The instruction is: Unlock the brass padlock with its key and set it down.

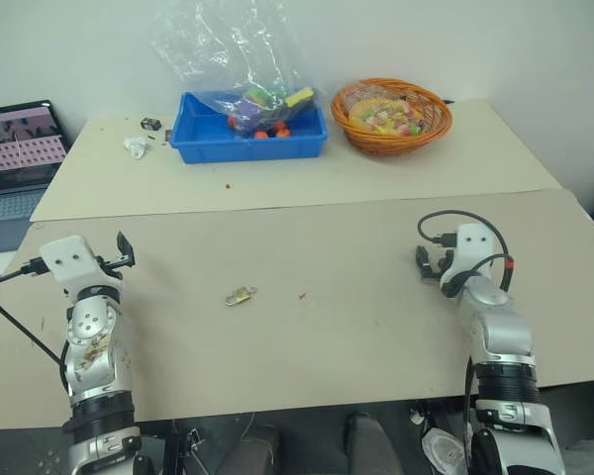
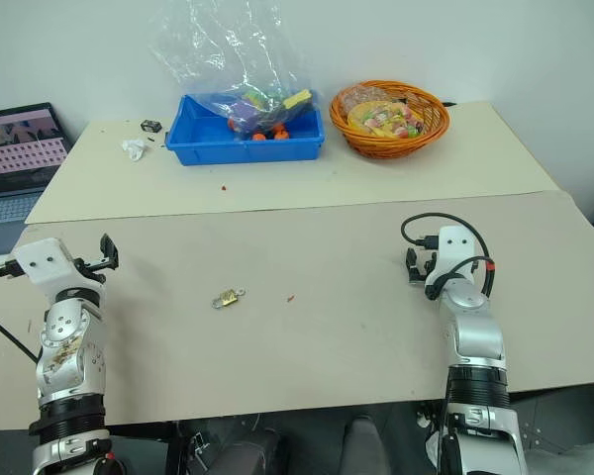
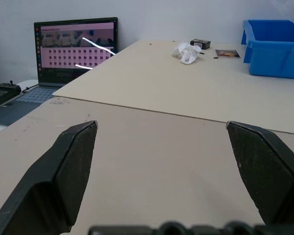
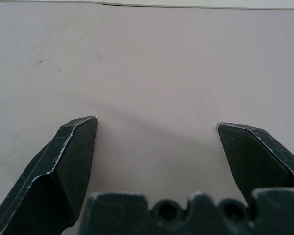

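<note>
1. Brass padlock (image 1: 241,295) was seen lying on its side on the near tabletop (image 1: 356,327), roughly midway between the two arms and touched by neither.
2. A thin silvery piece was seen at one end of the padlock; it was probably the shackle, but at that size it could not be told whether it was shut, nor whether a key was with it.
3. A small red speck (image 1: 302,295) was seen on the board just to the right of the padlock, apart from it.
4. The left gripper (image 1: 125,252) was held over the left edge of the near tabletop, well apart from the padlock; in the left wrist view its two black fingers (image 3: 63,176) were spread wide with nothing between them.
5. The right gripper (image 1: 428,265) was held above the right part of the tabletop, well apart from the padlock; in the right wrist view its fingers (image 4: 63,166) were likewise spread wide over bare board, gripping nothing.
6. On the far tabletop a blue bin (image 1: 247,139) was seen holding a clear plastic bag (image 1: 228,49) and coloured items, with an orange wicker basket (image 1: 391,117) beside it to the right.
7. A crumpled white scrap (image 1: 135,146) and a small dark object (image 1: 150,124) were seen left of the bin.
8. An open laptop (image 1: 18,148) was seen beyond the left edge of the tables.
</note>
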### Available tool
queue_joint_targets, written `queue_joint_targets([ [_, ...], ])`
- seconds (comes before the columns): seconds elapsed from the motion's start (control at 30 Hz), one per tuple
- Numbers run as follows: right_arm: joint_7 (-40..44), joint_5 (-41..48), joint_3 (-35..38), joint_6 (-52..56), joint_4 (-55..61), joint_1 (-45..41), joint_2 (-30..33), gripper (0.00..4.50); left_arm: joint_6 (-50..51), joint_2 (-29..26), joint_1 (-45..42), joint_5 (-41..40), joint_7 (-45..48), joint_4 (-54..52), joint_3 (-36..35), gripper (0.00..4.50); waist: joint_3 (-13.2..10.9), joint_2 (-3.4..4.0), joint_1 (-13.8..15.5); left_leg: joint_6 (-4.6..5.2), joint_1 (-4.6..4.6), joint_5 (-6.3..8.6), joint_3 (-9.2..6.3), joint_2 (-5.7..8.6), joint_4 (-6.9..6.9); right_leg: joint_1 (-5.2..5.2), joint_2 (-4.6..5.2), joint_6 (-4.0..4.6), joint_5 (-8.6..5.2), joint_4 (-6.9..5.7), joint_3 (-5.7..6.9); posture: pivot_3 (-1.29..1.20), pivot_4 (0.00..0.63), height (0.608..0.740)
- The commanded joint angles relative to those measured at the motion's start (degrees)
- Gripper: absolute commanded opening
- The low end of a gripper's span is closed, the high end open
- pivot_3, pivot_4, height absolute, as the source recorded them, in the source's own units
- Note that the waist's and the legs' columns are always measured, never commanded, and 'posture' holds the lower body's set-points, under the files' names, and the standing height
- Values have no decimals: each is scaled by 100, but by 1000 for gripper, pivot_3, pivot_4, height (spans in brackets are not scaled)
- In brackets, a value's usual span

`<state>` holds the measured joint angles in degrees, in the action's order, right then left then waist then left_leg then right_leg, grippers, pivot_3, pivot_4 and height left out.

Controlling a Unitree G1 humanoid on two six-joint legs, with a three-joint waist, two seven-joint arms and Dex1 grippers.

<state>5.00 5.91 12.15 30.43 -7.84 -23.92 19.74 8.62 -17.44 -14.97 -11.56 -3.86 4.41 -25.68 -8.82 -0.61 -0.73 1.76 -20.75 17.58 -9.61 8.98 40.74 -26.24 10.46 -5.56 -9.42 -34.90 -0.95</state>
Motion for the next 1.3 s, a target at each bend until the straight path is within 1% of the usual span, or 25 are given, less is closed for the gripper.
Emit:
queue_joint_targets([
  [0.03,4,44,102,-66,200,-83,49,4500,-84,-77,-60,-77,127,-147,-9,4491,0,0,0,0,0,0,0,0,0,0,0,0,0,0,0,0,150,732],
  [0.13,78,28,58,-84,93,-170,103,4500,-23,-101,-144,-311,544,-80,93,4491,0,0,3,0,0,0,1,0,0,0,0,0,0,0,0,0,150,732],
  [0.2,895,305,-91,74,198,-120,390,4500,336,-433,155,-715,1694,-612,521,4491,0,0,1,0,0,0,1,0,0,0,0,0,0,0,0,0,150,732],
  [0.27,1404,434,-226,158,239,-99,590,4500,476,-659,339,-888,2305,-920,777,4491,-1,0,-18,5,-3,3,5,-1,0,-2,-1,0,0,-1,-1,0,150,732],
  [0.37,3631,1242,-868,532,1239,69,1597,4500,1056,-1569,982,-1446,3708,-1923,1098,4491,-4,4,-66,19,-6,14,12,-3,-3,-6,-3,-1,0,9,-5,0,150,732],
  [0.4,4185,1527,-979,653,1521,48,1853,4500,1156,-1802,1093,-1558,4021,-2133,1168,4491,-6,7,-77,22,-8,23,19,-8,-3,-13,-5,-1,-1,7,-8,0,150,732],
  [0.47,4852,1947,-1099,805,1858,-49,2139,4500,1313,-2030,1090,-1743,4278,-2336,1228,4491,-7,8,-82,21,-6,26,20,-19,-9,-11,-14,-2,-1,15,-7,0,150,732],
  [0.5,5333,2285,-1171,860,2128,-115,2260,4500,1448,-2128,1040,-1891,4412,-2491,1270,4491,-7,8,-74,19,-3,28,20,-26,-9,-7,-20,-1,-1,27,-6,0,150,732],
  [0.57,6001,2729,-1320,925,2424,-283,2358,4500,1663,-2241,947,-2094,4608,-2698,1329,4491,-8,6,-40,14,18,38,31,-50,-11,13,-35,8,6,62,-4,0,150,732],
  [0.6,6192,2744,-1475,856,2433,-441,2329,4500,1779,-2286,920,-2216,4699,-2779,1350,4491,-8,6,-30,14,20,46,35,-63,-11,15,-47,11,9,67,-3,0,150,732],
  [0.7,6356,2561,-1839,690,2286,-807,2214,4500,1937,-2380,943,-2323,4891,-2842,1378,4491,-8,5,-25,-2,42,61,49,-97,-10,29,-82,22,19,79,-10,0,150,732],
  [0.8,6559,2186,-2358,381,2163,-1060,2118,4500,1394,-2564,1341,-1813,5293,-2521,1517,4491,-8,5,-26,-15,45,68,62,-113,-11,15,-102,26,20,80,-18,0,150,732],
  [0.87,6499,2015,-2507,249,1987,-1191,1969,4500,1040,-2591,1402,-1539,5406,-2126,1551,4491,-9,5,-17,-20,46,71,77,-124,-13,6,-109,34,17,80,-18,0,150,732],
  [0.97,6410,1763,-2585,32,1761,-1248,1825,4500,459,-2640,1377,-1146,5675,-1702,1711,4491,-9,5,9,-22,42,72,79,-127,-15,0,-114,43,20,84,-16,0,150,732],
  [1.07,6263,1611,-2576,-82,1604,-1250,1699,4500,91,-2535,1233,-948,5787,-1316,1813,4491,-9,4,60,-21,42,73,80,-127,-15,3,-113,45,21,86,-15,0,150,732],
  [1.13,6180,1593,-2518,-90,1591,-1199,1647,4500,-180,-2499,1157,-775,5947,-1097,2011,4491,-9,4,81,-21,42,73,80,-127,-15,2,-113,45,22,85,-15,0,150,732],
  [1.3,5981,1602,-2422,-39,1723,-1054,1609,4500,-234,-2320,1130,-736,6211,-893,2387,4491,-9,5,83,-20,42,75,84,-128,-15,0,-115,46,23,85,-14,0,150,732],
])
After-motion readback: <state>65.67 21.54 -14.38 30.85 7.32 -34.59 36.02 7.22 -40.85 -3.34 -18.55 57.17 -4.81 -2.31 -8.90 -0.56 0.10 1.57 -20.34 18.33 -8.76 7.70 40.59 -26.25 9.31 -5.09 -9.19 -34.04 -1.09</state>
